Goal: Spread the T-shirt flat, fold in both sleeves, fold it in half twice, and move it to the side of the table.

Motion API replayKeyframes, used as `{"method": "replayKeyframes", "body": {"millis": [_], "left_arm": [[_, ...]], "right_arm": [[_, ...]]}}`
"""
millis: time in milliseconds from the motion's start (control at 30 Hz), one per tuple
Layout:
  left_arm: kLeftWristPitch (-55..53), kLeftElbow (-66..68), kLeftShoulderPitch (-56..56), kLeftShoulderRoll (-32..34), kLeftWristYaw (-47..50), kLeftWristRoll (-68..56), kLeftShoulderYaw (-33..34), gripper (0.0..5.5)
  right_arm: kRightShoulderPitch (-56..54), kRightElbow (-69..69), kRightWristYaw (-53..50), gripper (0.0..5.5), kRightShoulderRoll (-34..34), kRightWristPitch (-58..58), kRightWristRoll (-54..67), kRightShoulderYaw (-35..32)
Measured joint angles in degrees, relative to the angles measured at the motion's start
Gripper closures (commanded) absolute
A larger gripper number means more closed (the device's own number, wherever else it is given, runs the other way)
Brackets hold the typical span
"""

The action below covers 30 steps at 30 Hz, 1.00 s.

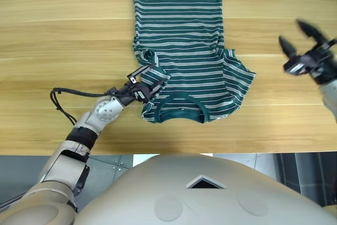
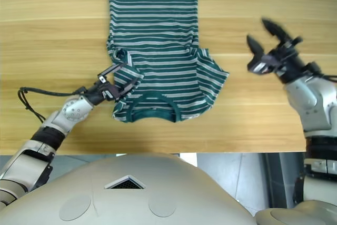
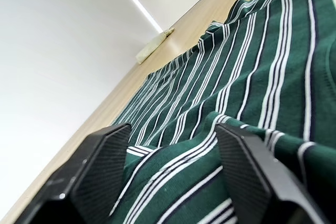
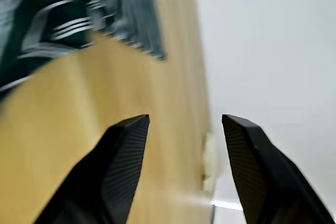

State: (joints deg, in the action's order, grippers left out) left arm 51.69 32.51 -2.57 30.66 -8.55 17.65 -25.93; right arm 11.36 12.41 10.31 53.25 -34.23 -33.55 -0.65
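Observation:
A dark green T-shirt point(image 1: 179, 40) with white stripes lies on the wooden table point(image 1: 63, 35), its collar point(image 1: 181, 97) toward me and its hem at the far side. Its left sleeve is bunched and turned in over the body. My left gripper point(image 1: 156, 76) sits at that sleeve, open, with a fold of the cloth point(image 3: 210, 145) between its fingers. The right sleeve point(image 1: 239, 72) sticks out, rumpled. To the right of the shirt my right gripper point(image 1: 291, 31) hangs above bare wood, open and holding nothing; in the right wrist view its fingers point(image 4: 126, 145) stand wide apart.
The table's near edge point(image 1: 263, 154) runs just in front of the collar. A black cable point(image 1: 59, 101) loops on the wood beside my left forearm. Bare wood stretches to the left and right of the shirt.

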Motion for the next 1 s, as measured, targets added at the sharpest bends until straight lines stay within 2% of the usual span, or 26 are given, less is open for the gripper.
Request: {"method": "replayKeyframes", "body": {"millis": [100, 300, 467, 733, 933, 1000], "left_arm": [[1.06, -4.35, 4.01, 2.14, -1.10, -1.63, 2.35, 2.56], [0.27, -13.77, 7.93, 4.24, -6.07, -3.51, 3.94, 2.56], [-2.42, -16.10, 10.78, 5.16, -9.33, -3.78, 4.45, 2.56], [-1.66, -19.86, 12.51, 4.97, -10.37, -7.17, 6.82, 2.56], [-1.49, -21.35, 13.90, 4.53, -11.15, -9.00, 8.02, 2.51], [-1.12, -22.31, 14.04, 4.34, -11.21, -9.10, 8.51, 2.51]], "right_arm": [[6.10, -3.04, 0.31, 2.93, -0.19, 4.28, -3.51, 0.97], [13.99, -12.18, 0.82, 2.93, -0.48, 6.22, -2.45, -0.38], [4.65, -7.41, 0.56, 2.93, -3.34, 5.97, -3.74, 5.76], [-2.13, -0.26, -3.20, 2.93, -3.83, 4.75, -4.12, 9.44], [-3.84, 3.02, -5.45, 4.32, -3.83, 3.74, -4.44, 11.67], [-4.09, 3.53, -5.64, 4.63, -3.83, 3.41, -4.41, 12.12]]}}
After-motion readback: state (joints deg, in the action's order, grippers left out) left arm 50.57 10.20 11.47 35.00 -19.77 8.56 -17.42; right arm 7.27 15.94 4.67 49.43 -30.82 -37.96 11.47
